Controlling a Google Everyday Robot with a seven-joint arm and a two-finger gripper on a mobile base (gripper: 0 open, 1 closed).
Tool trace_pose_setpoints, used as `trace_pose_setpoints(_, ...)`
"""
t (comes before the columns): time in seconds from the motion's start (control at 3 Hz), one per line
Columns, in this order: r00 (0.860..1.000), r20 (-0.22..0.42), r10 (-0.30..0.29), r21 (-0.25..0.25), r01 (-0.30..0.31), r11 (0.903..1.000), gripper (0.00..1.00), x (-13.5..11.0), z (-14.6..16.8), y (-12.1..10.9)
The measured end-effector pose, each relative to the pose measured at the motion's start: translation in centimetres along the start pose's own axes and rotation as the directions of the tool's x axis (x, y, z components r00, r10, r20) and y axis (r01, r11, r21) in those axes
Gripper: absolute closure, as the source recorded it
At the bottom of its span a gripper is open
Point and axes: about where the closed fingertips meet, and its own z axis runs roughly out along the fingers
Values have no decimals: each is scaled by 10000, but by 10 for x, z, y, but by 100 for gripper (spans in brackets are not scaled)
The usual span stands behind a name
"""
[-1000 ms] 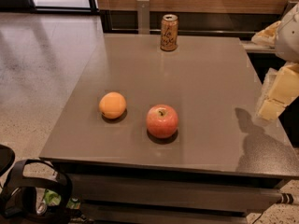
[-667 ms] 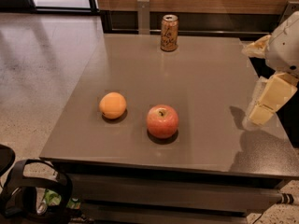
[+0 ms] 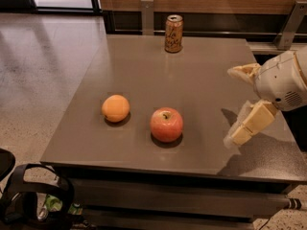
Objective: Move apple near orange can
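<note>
The red-pink apple (image 3: 166, 124) stands on the grey table (image 3: 201, 80), near its front and middle. The orange can (image 3: 173, 33) stands upright at the table's far edge, well behind the apple. My gripper (image 3: 232, 104) hovers over the right side of the table, to the right of the apple and apart from it. It is open and empty, with one cream finger (image 3: 244, 73) above and the other (image 3: 251, 124) below.
A plain orange fruit (image 3: 115, 108) lies left of the apple. A wooden wall panel with metal brackets (image 3: 147, 16) runs behind the table. A black bag with straps (image 3: 36, 198) sits on the floor at the front left.
My gripper has moved left, from the table's right edge in over the tabletop toward the apple. The apple, orange fruit and can have not moved.
</note>
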Motion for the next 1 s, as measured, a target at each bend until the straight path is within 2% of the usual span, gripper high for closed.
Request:
trace_pose_setpoints(0.33,9880,1503,-344,252,309,9992,0,-6,14,6)
trace_pose_setpoints(0.67,9893,1410,-384,225,356,9991,0,-8,13,6)
trace_pose_setpoints(1.0,9870,1525,-498,-18,506,9987,0,-14,28,8)
